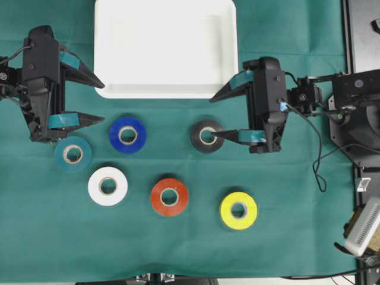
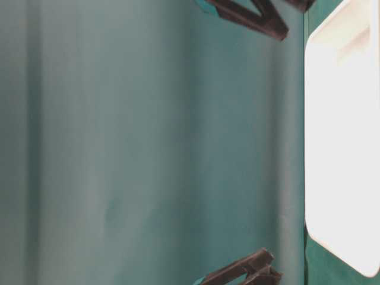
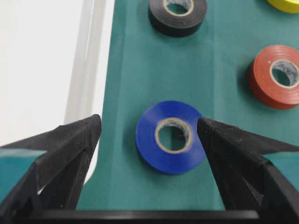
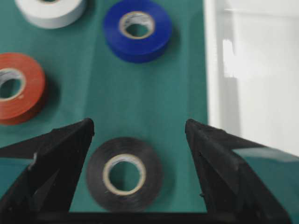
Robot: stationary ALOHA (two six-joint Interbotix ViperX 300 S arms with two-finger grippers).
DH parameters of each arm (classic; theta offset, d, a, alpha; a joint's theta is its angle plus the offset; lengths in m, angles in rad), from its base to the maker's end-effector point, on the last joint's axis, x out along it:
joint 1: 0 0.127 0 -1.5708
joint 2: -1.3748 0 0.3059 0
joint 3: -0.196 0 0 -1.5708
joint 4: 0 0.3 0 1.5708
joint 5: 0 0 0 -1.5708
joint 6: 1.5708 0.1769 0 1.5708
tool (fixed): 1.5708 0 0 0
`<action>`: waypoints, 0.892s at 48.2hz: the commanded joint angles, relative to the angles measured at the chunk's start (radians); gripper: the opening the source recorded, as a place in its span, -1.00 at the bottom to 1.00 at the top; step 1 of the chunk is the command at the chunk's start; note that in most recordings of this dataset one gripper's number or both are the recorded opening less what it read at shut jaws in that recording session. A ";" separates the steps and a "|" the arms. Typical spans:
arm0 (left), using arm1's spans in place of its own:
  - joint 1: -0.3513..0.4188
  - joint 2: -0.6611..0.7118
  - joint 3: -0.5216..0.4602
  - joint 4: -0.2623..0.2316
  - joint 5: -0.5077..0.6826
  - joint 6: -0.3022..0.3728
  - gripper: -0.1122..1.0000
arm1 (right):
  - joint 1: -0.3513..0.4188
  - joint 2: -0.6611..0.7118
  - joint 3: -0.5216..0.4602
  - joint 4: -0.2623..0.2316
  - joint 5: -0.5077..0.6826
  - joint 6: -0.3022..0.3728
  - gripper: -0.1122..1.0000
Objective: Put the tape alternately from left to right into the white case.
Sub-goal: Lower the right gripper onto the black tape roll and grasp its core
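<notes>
- white case (image 1: pixel 165 48) lying at the top middle of the green-covered table (image 1: pixel 285 249) in the overhead view, nothing inside it.
- six rolls of tape, all flat on the cloth below the case, none inside it.
- teal roll (image 1: pixel 72 154) farthest left, just beside the lower finger of the left end effector (image 1: pixel 100 101).
- blue roll (image 1: pixel 127 135) to the right of the teal one, below the case's near rim.
- black roll (image 1: pixel 207 136) further right, with the lower fingertip of the right end effector (image 1: pixel 214 117) over its edge in the overhead view.
- white roll (image 1: pixel 107 186), red roll (image 1: pixel 169 197) and yellow roll (image 1: pixel 238 210) in a lower row, left to right, apart from one another.
- left end effector spread wide, gripping nothing, upper fingertip at the case's lower left corner.
- in the left wrist view, blue roll (image 3: pixel 171 136) seen between the two dark fingers (image 3: pixel 70 149), touching neither; black roll (image 3: pixel 177 16) and red roll (image 3: pixel 276 75) beyond.
- right end effector spread wide too, gripping nothing, upper fingertip by the case's lower right corner.
- in the right wrist view, black roll (image 4: pixel 124 173) between the fingers (image 4: pixel 56 154), somewhat blurred; blue roll (image 4: pixel 137 30), red roll (image 4: pixel 18 87) and white roll (image 4: pixel 50 10) beyond, case rim (image 4: pixel 212 70) on the right.
- table-level view showing only green cloth, a bright side of the case (image 2: pixel 341 142) and dark fingertips at top and bottom.
</notes>
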 commanded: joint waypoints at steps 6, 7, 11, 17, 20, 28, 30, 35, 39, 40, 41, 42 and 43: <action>0.003 -0.006 -0.011 0.000 -0.002 0.000 0.37 | 0.066 -0.043 0.020 0.000 -0.005 0.006 0.71; 0.003 -0.008 -0.009 0.000 -0.003 -0.002 0.37 | 0.074 -0.046 0.025 -0.002 -0.005 0.006 0.71; 0.002 -0.008 -0.008 0.000 -0.002 -0.002 0.37 | 0.094 -0.060 0.037 0.000 -0.008 0.006 0.71; 0.005 -0.008 -0.009 0.000 -0.002 -0.002 0.37 | 0.104 -0.069 0.054 0.000 -0.011 0.006 0.71; 0.008 -0.008 -0.009 0.000 -0.003 -0.002 0.37 | 0.104 -0.069 0.057 0.000 -0.011 0.006 0.71; 0.011 -0.008 -0.012 0.000 -0.003 -0.002 0.37 | 0.104 -0.061 0.055 0.000 -0.006 0.006 0.71; 0.011 -0.008 -0.014 0.000 -0.003 -0.002 0.37 | 0.104 -0.055 0.052 0.000 -0.006 0.006 0.71; 0.014 -0.008 -0.012 0.000 -0.003 0.000 0.37 | 0.104 -0.029 0.049 0.000 -0.005 0.008 0.71; 0.018 -0.008 -0.008 0.000 -0.003 -0.002 0.37 | 0.104 0.005 0.044 0.000 -0.005 0.006 0.71; 0.021 -0.008 -0.006 0.000 -0.002 -0.002 0.37 | 0.104 0.014 0.043 0.000 -0.003 0.008 0.71; 0.023 -0.008 -0.006 0.000 -0.003 -0.002 0.37 | 0.104 0.023 0.040 0.000 -0.002 0.008 0.71; 0.023 -0.008 -0.005 0.000 -0.002 -0.002 0.37 | 0.104 0.031 0.038 0.000 0.000 0.008 0.71; 0.025 -0.008 -0.005 0.000 -0.003 0.000 0.37 | 0.104 0.041 0.035 0.000 0.003 0.008 0.71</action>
